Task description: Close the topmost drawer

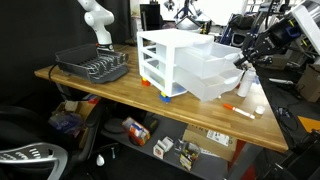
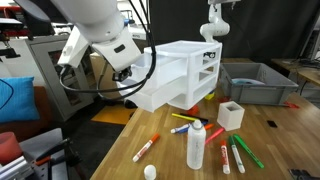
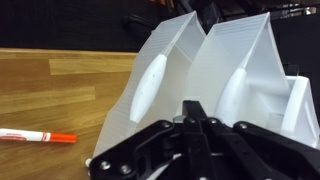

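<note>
The topmost drawer (image 1: 203, 48) of the white desktop unit (image 1: 158, 50) on the wooden surface (image 1: 110, 85) stands pulled out as the robot's claw (image 3: 195, 108), fingers together and holding nothing, hovers near the drawer fronts, the closing push not yet made.

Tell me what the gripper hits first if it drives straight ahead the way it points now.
Most likely the translucent front of a pulled-out drawer, near its handle. The wrist view shows the shut gripper aimed at it with nothing between. I cannot tell which level that drawer is.
</note>
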Controlling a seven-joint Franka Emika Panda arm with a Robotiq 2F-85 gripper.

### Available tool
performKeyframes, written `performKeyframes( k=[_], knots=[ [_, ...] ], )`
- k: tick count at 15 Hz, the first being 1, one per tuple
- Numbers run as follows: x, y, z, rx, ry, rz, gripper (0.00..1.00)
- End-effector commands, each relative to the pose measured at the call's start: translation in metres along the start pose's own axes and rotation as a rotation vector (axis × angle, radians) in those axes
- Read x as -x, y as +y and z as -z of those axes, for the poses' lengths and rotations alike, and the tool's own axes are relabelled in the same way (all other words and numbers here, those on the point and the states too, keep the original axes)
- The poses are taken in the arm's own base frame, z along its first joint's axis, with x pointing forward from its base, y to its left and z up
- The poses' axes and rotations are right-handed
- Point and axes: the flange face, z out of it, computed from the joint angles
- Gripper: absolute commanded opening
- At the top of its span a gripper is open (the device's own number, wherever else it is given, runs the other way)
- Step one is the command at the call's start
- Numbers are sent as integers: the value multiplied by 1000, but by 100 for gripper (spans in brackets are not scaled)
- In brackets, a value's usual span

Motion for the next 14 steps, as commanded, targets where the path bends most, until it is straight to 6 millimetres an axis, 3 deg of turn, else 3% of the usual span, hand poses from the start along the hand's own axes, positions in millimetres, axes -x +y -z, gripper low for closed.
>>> performKeyframes(
  k=[1,8,14],
  knots=[
    [5,-3,-10,-6,2,27,0],
    [10,-15,-21,39,13,96,0],
    [-7,-29,-32,84,69,168,0]
  ],
)
